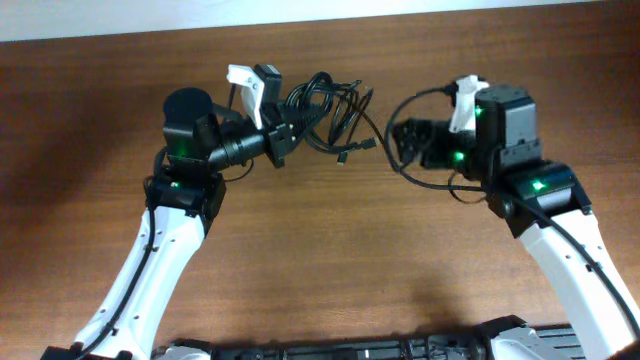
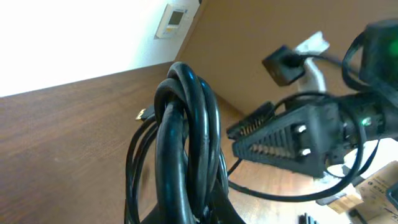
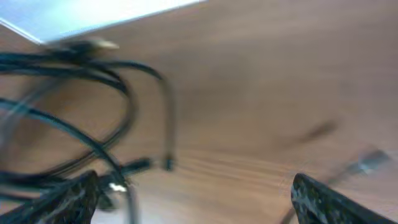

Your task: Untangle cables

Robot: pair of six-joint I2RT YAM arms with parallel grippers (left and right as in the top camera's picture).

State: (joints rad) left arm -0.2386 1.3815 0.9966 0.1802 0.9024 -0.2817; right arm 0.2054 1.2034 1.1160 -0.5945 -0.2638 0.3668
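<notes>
Our left claw (image 1: 285, 132) was closed tight on the cables (image 1: 325, 108), gripping the bundle where several strands crossed. In its wrist view the cords rose from the grip as a bunched, glossy black loop, held up off the bench (image 1: 330, 250). Our right claw (image 1: 400, 142) stood wide open and empty just beside the trailing loops, its ribbed black fingers touching nothing that we could see.

We judged the work barely begun. The cords were gathered in one knot of overlapping coils, no single cord lay apart on its own, and only a few loose ends hung toward the right. What remained, as we read it, was for the open claw to take one strand and draw it out, then repeat for the rest.

The cords were thin, round and smooth with a rubbery sheen. They were limp enough to sag in curves. One plug (image 3: 96, 45) showed a small metallic tip, though that view was blurred. The bench was matt brown wood grain.
</notes>
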